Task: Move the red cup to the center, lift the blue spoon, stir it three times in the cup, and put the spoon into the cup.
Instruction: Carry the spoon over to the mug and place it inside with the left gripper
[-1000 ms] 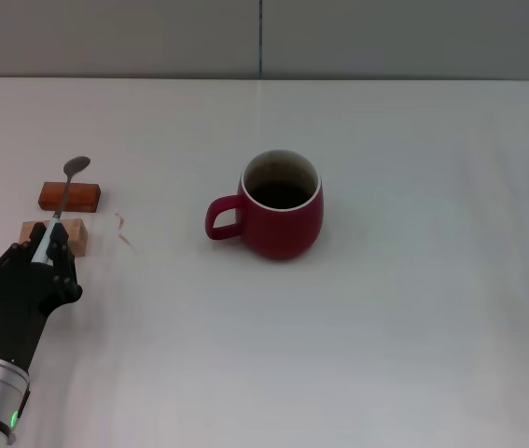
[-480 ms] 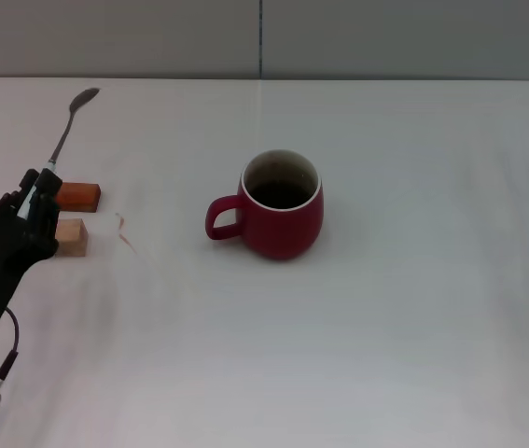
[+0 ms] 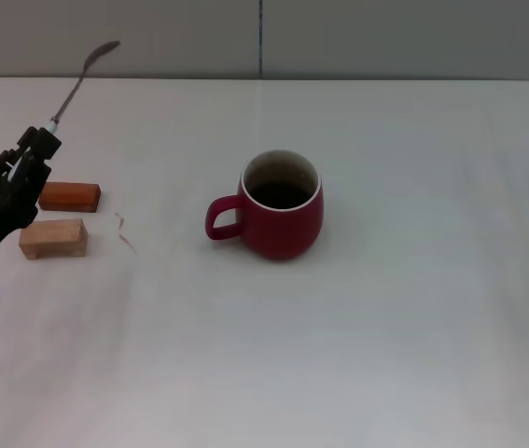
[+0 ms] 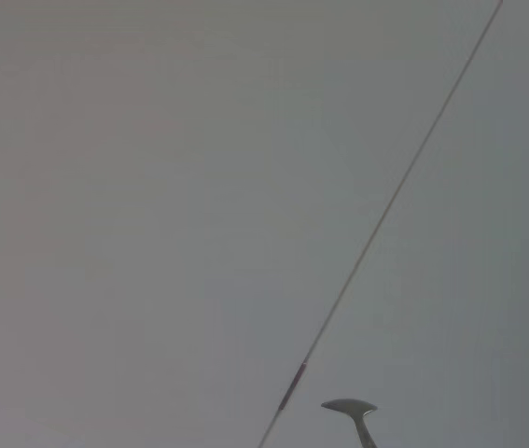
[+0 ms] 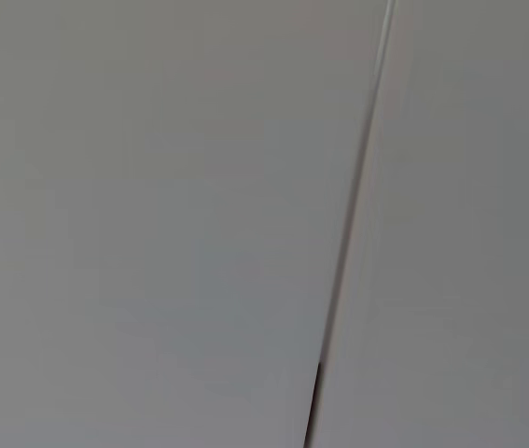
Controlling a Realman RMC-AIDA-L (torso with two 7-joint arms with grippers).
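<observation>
**Left gripper has the blue spoon up in the air, red cup sits mid-table**

Head view: the left gripper (image 3: pixel 33 157) is up at the left edge of the table (image 3: pixel 385 355), fingers clamped on the handle end of the blue spoon (image 3: pixel 81 82). The spoon sticks out tilted, pointing up and away from the robot, with its grey metal bowl at the far tip against the wall. Clear of the table, touching nothing else. Below and just beside the gripper are two small wooden blocks: a reddish-brown block (image 3: pixel 69 196) and a pale wooden block (image 3: pixel 53 237) nearer the robot, close together. The red cup (image 3: pixel 276 206) stands upright around the middle of the table, well apart from the spoon, loop handle pointing to the robot's left, dark inside under a cream rim. The right arm doesn't show here.

Left wrist view: mostly grey wall with a thin diagonal seam (image 4: pixel 385 210). Only the spoon's bowl and a bit of neck poke in at the edge.

Right wrist view: just grey wall panels and a seam, no gripper, no task stuff.
</observation>
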